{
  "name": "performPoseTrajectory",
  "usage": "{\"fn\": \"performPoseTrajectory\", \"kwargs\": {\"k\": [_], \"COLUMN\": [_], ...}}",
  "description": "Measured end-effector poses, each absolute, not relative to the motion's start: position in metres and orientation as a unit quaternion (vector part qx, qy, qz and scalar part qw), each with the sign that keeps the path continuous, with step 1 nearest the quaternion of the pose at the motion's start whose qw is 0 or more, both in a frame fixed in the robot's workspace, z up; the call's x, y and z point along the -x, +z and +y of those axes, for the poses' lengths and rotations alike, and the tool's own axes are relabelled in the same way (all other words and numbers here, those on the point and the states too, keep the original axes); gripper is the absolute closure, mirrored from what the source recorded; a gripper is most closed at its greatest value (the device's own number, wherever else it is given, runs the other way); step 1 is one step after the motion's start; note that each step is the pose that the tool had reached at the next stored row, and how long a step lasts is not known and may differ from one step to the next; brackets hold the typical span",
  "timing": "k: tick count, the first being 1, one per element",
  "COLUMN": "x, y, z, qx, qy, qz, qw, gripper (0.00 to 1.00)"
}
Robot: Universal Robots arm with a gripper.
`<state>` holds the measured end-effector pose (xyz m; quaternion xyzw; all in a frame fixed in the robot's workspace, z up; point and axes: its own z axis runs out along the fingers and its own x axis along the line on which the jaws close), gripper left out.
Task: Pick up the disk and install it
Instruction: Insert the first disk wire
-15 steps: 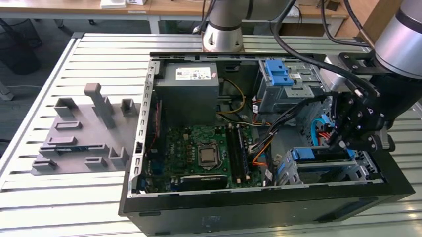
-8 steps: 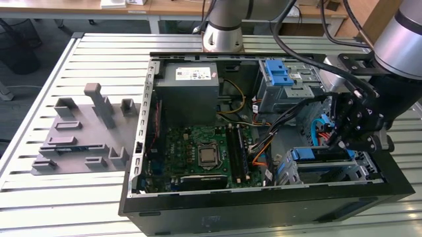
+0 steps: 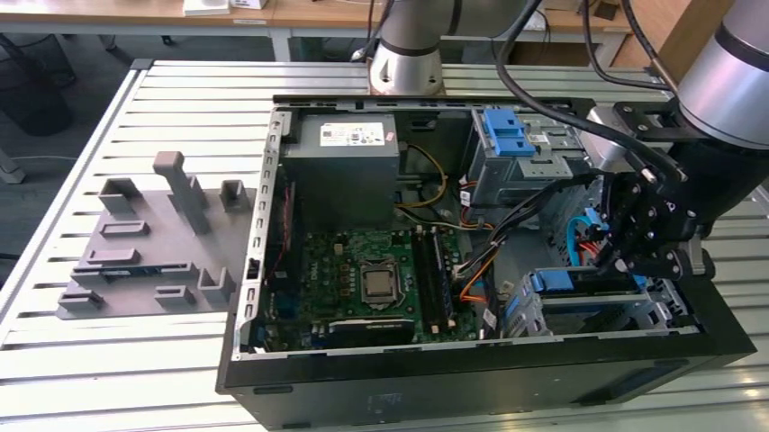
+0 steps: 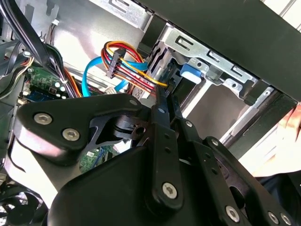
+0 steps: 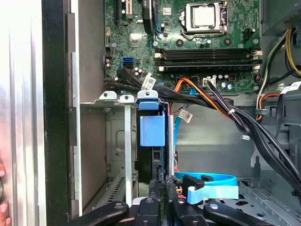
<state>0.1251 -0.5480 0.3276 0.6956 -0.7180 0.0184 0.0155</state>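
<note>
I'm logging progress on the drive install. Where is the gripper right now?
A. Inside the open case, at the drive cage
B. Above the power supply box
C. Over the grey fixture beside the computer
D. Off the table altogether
A: in the exterior view the gripper is inside the open case, right at the drive cage that holds the blue-framed disk.

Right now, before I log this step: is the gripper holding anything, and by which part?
Cannot tell. The gripper is at the end of the disk, which stands edge-on in the drive cage; contact is hidden.
</note>
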Motion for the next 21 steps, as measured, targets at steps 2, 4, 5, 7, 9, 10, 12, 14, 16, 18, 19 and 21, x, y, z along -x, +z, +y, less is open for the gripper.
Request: {"fn": "performPoseTrajectory", "kwargs": {"k": [2,4,5,7,9,10,12,14,16,18,19,21], "x": [-0.125,-0.125,-0.125,-0.125,-0.125,-0.125,-0.125,-0.125,-0.125,-0.125,-0.125,-0.125], "y": [0.327,0.327,0.327,0.327,0.328,0.329,0.332,0.336,0.340,0.341,0.341,0.341], "z": [-0.548,-0.548,-0.548,-0.548,-0.548,-0.548,-0.548,-0.548,-0.548,-0.548,-0.548,-0.548], "qx": [-0.696,-0.696,-0.696,-0.696,-0.696,-0.696,-0.696,-0.696,-0.696,-0.696,-0.696,-0.696], "qy": [0.018,0.018,0.018,0.018,0.018,0.018,0.018,0.017,0.017,0.016,0.016,0.016], "qz": [-0.718,-0.718,-0.718,-0.718,-0.718,-0.718,-0.718,-0.718,-0.718,-0.718,-0.718,-0.718], "qw": [0.015,0.015,0.015,0.015,0.015,0.015,0.015,0.014,0.014,0.013,0.013,0.013], "gripper": [0.84,0.84,0.84,0.84,0.82,0.76,0.76,0.76,0.76,0.78,0.78,0.84]}}
